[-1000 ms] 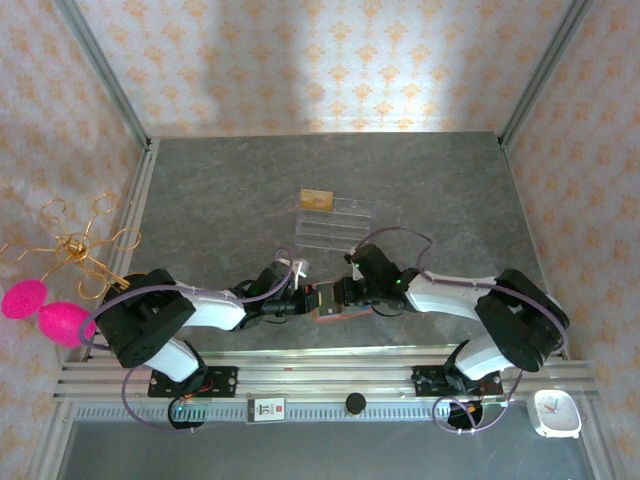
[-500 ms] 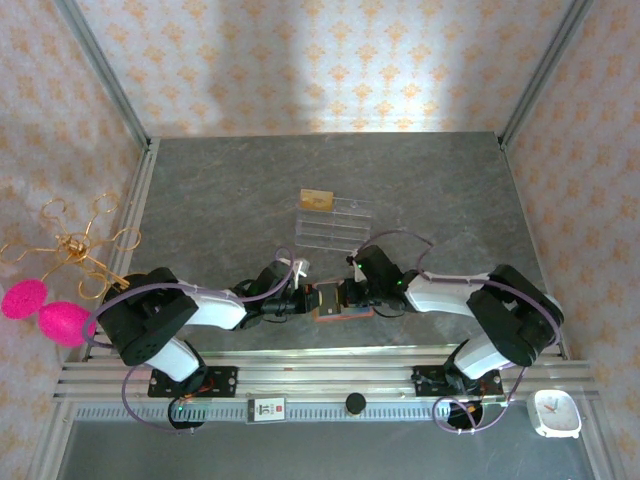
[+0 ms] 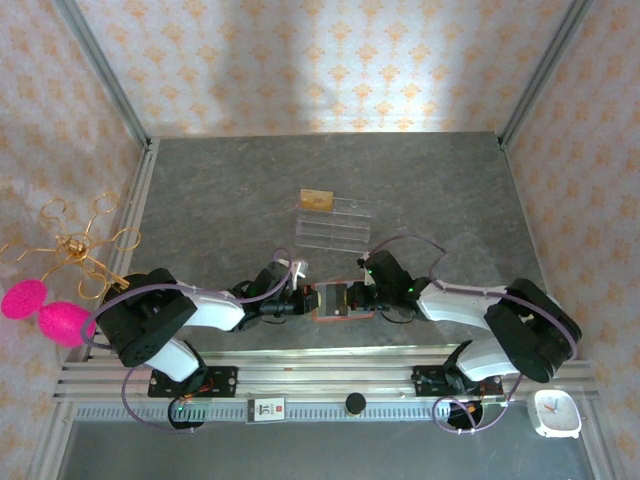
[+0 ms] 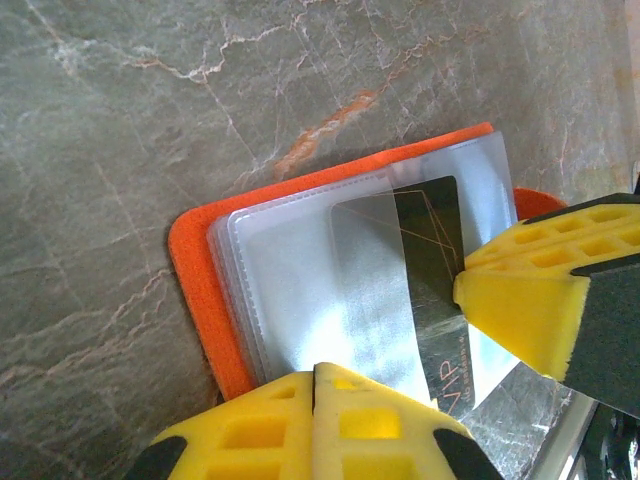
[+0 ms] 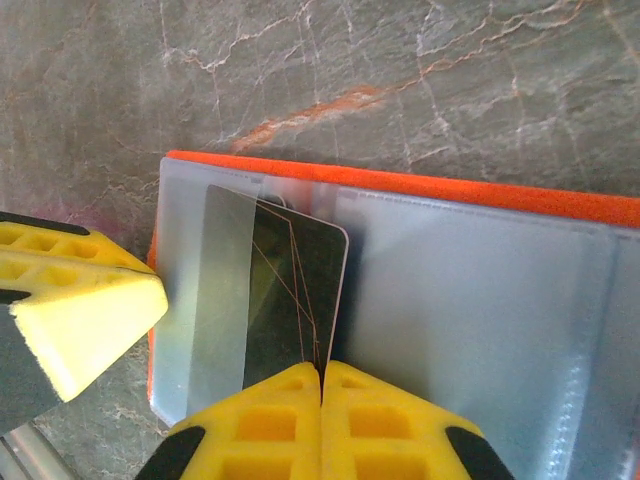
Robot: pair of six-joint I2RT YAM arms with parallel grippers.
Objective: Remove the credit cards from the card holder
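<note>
Open card holder (image 4: 190,280) flat on marble table (image 3: 220,190), near edge, between the two arms. Clear sleeves (image 5: 470,290) facing up. Black card (image 5: 300,290) partly under sleeve film, partly bare, sitting tilted; "VIP" print readable in left wrist view. Gold card (image 3: 317,198) well apart, at far-left corner of clear rack (image 3: 340,228); can't tell if on it or just beside. By the look of it 1 of 2 already out, black one not yet free.

Left gripper (image 4: 315,385): fingers clenched on holder's edge (orange cover + sleeve stack), looks like an anchor grip. Right gripper (image 5: 321,385): fingers pressed together on exposed edge of black card, a thin-edge pinch.

Step in hand, as judged: slide black card clear of its pocket. To do it well:
- Pull along pocket's open direction, low and parallel to table. No early lift, else bent sleeve + jammed card.
- Slow start: small glossy grip area → slip risk.
- Firm left hold, to stop holder dragging along w/ card. On any drag of whole holder: stop, re-pinch.
- Check for sleeve film caught in right pinch together w/ card; can't tell from these views.
- Once clear, carry away from holder and set down on bare table, apart from left arm.
</note>
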